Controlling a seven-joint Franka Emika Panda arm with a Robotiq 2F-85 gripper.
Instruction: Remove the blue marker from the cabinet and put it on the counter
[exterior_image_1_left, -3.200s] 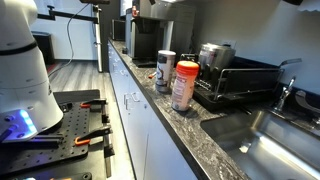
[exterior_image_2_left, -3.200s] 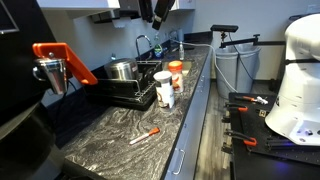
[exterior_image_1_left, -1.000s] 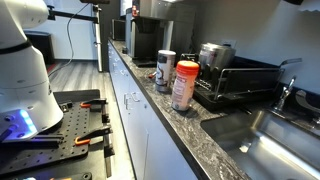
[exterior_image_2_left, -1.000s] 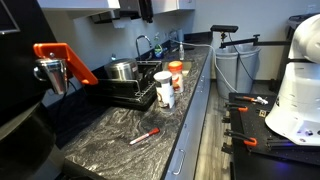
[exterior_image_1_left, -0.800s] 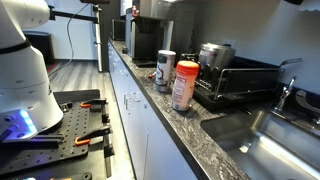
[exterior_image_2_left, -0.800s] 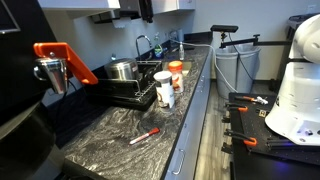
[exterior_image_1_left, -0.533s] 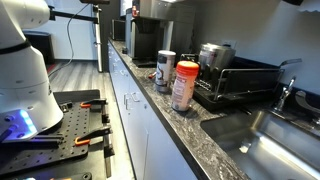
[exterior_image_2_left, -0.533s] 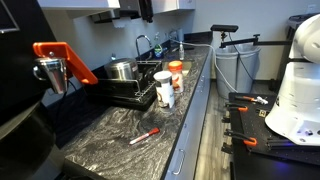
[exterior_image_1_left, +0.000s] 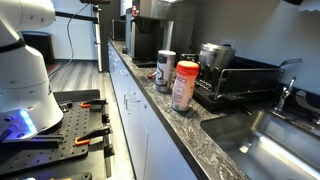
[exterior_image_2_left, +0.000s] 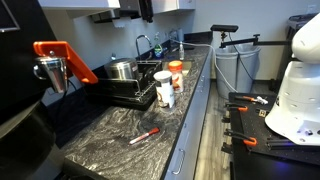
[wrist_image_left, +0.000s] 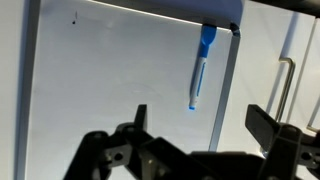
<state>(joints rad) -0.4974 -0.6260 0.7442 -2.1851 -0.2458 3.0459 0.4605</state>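
In the wrist view the blue marker (wrist_image_left: 201, 66) hangs almost upright on the white cabinet door, close to the door's right edge. My gripper (wrist_image_left: 200, 124) is open just below it and does not touch it. Its dark fingers (wrist_image_left: 262, 122) stand wide apart with nothing between them. The marker's tip lies above the gap, slightly left of the middle. The counter (exterior_image_2_left: 120, 128) of dark speckled stone runs along the wall in both exterior views, as a long strip (exterior_image_1_left: 205, 130) in one of them. The arm's white body shows in both views, a dark bit of it up by the cabinets.
On the counter stand two canisters (exterior_image_1_left: 183, 84), a black dish rack with a pot (exterior_image_1_left: 235, 80), a sink (exterior_image_1_left: 285, 135) and a coffee machine (exterior_image_1_left: 145, 40). A red marker (exterior_image_2_left: 143, 135) lies on the stone. A metal handle (wrist_image_left: 285, 85) is right of the white cabinet door.
Three seconds ago the gripper showed lower in front of the upper cabinets; it has since risen almost out of that exterior view. Over the last second the arm has barely shifted.
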